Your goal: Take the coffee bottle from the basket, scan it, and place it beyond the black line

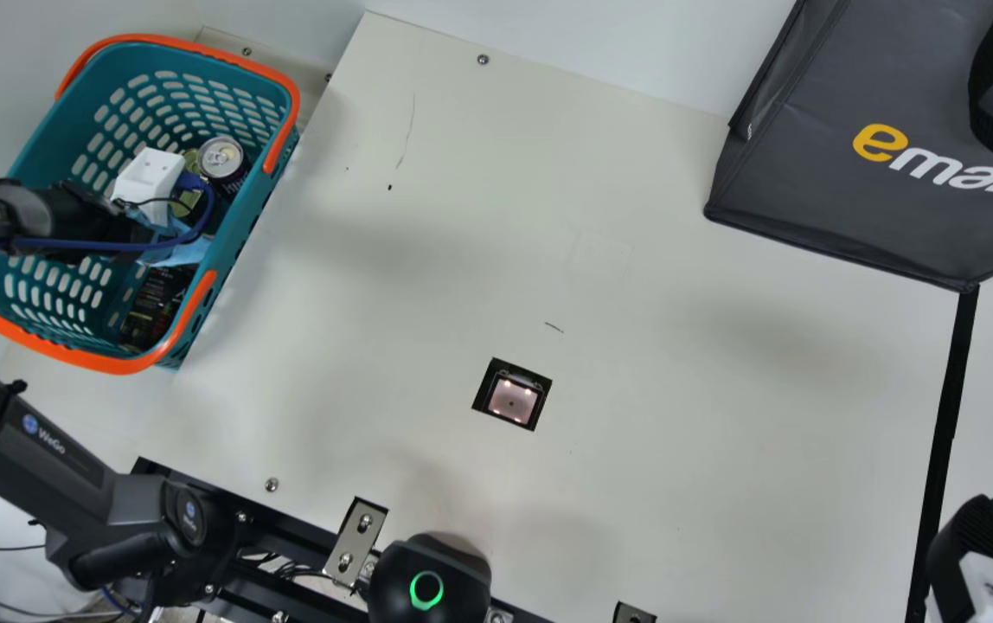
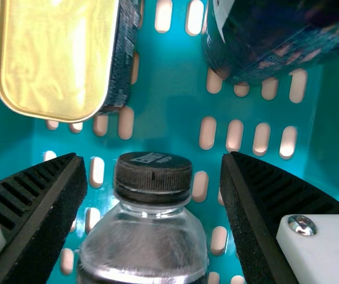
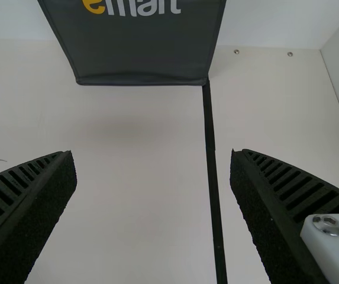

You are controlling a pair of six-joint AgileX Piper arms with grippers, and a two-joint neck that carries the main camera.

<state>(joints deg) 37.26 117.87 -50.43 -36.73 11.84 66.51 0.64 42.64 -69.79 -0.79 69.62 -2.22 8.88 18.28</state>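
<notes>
Black unit [image 1: 432, 575]: At table's near edge, approx. ctr., green ring lit on top.
R gripper [image 1: 976, 532]: Near R, by the near stretch of the line; fingers spread wide apart w/ nothing btwn. them.
Scanner window [image 1: 512, 400]: Set into the cream table [image 1: 635, 484], mid-tabletop, lights glowing inside its dark frame.
Black line [image 1: 946, 415]: Runs near to far on the R side, its far end at the bag's corner.
Basket [image 1: 241, 251]: Teal w/ orange handles, far L.
L gripper [image 1: 149, 183]: Down in the basket; fingers apart, one on each side of the bottle, gap showing btwn. each & the cap.
Coffee bottle [image 2: 145, 242]: In the basket, clear shoulders, black cap [image 2: 152, 177] on.
Silver-topped can [image 1: 221, 157]: Same basket, far side.
Gold-faced tin [image 2: 57, 56]: Also in basket, nr. the bottle.
Bag [image 1: 842, 199]: Dark gray w/ black strap, far R.
</notes>
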